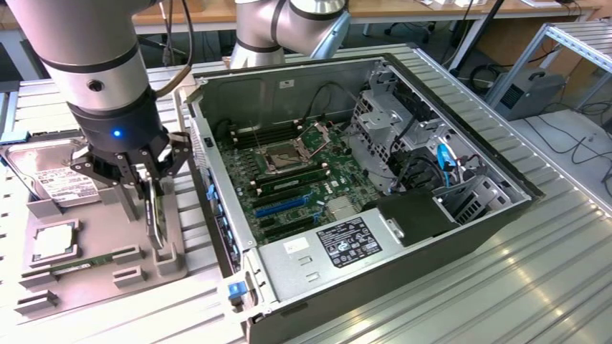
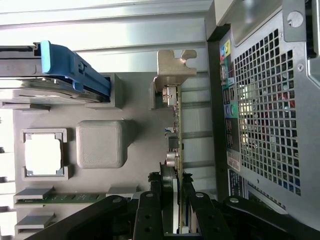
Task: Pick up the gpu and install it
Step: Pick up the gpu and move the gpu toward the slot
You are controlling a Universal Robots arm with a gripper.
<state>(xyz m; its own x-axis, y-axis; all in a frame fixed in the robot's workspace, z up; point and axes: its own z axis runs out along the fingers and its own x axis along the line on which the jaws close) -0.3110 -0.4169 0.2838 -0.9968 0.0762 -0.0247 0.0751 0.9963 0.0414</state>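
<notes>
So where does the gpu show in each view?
Exterior view: the gpu stands on edge in the gray tray, to the exterior view's left of the case, clamped by the tool.
Wrist view: the gpu is seen edge-on, running from the tool out to its silvery bracket, between tray and case.
Shared landmark: the square cpu in the tray.

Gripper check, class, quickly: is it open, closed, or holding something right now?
Gripper: jaws closed on the gpu, which stands on edge beside the computer case.
</notes>
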